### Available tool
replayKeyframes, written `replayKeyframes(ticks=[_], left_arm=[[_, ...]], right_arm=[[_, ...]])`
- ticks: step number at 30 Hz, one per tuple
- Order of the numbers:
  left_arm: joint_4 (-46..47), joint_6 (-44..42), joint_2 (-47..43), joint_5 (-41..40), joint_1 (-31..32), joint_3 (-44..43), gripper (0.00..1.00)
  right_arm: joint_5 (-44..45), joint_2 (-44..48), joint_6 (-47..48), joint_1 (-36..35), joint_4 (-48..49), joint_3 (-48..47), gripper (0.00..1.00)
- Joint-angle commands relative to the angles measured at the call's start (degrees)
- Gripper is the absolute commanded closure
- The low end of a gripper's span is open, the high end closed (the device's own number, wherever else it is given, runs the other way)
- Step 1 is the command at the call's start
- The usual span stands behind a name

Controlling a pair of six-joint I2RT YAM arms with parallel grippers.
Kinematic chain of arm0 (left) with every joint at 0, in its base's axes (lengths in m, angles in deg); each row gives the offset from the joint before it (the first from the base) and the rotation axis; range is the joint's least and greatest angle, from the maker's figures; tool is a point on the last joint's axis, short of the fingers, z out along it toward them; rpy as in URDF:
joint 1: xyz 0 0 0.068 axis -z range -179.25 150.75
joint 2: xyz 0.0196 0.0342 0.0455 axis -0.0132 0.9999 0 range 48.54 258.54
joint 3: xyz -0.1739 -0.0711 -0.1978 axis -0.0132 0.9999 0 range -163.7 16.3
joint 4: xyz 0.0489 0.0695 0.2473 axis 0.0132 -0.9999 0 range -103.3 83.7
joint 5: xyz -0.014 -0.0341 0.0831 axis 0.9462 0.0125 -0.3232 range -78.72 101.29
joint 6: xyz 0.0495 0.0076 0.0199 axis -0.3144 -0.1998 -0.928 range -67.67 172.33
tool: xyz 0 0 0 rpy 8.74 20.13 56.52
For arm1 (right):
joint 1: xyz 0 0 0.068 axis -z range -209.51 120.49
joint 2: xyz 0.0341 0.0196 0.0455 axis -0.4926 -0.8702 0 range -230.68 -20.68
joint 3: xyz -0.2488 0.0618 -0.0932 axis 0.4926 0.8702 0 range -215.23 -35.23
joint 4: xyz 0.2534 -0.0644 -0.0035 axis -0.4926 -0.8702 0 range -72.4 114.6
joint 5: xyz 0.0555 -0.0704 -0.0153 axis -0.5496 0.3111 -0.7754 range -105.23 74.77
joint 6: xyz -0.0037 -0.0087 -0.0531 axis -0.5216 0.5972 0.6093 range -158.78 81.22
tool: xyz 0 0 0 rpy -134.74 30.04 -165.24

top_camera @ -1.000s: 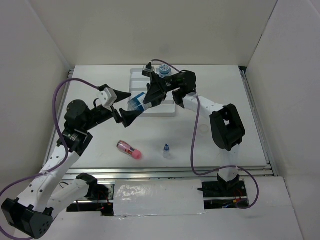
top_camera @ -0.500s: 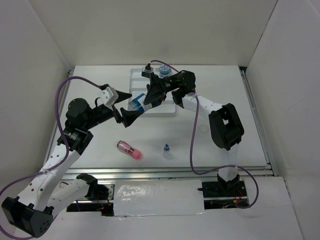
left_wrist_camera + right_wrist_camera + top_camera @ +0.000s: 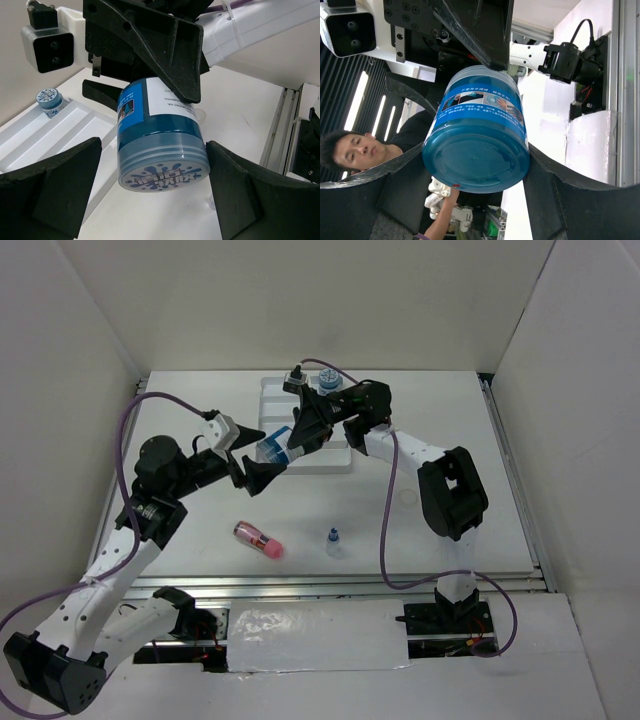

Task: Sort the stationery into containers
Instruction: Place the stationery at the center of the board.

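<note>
While one blue pot [image 3: 329,386] sits in the tray [image 3: 335,455], the rest isn't sorted.
Right hand [image 3: 288,443] pinches the second pot [image 3: 160,135], left hand [image 3: 255,451] spread; tube [image 3: 258,538], bottle [image 3: 332,537] on table [image 3: 440,410].

A white bench [image 3: 450,420] sits boxed by plain white walls [image 3: 320,300] at nine, twelve and three o'clock; a metal rail [image 3: 512,480] lines its three o'clock edge.

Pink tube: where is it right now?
Top view: the pink tube lies on the table, left of centre toward the near edge, just left of the tiny blue-capped bottle, outside the white tray.
</note>
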Motion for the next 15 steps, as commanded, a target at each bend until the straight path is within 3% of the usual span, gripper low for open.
replayKeyframes(ticks=[1,4,10,13,14,15], left_arm=[[-1.0,-0.7,1.0,0.3,0.1,0.1,0.05],[-1.1,-0.8,1.2,-0.1,0.0,-0.1,0.08],[-3.3,-1.6,2.6,-0.6,0.1,-2.1,0.34],[-3.3,-1.3,2.6,-0.4,0.0,-2.3,0.45],[-3.3,-1.2,2.4,-0.4,0.0,-2.5,0.51],[-3.5,-1.2,2.4,-0.4,-0.1,-2.9,0.53]], right_arm=[[-6.2,1.7,-12.2,-0.4,23.1,-3.2,0.97],[-6.3,1.5,-12.3,-0.5,23.1,-3.4,0.97],[-6.7,1.6,-12.3,-0.7,22.9,-3.1,0.96],[-7.1,1.4,-12.9,-0.8,23.1,-3.0,0.81],[-7.5,1.1,-13.2,-0.7,23.2,-3.0,0.62],[-7.8,0.9,-14.4,-0.6,23.7,-3.3,0.52]])
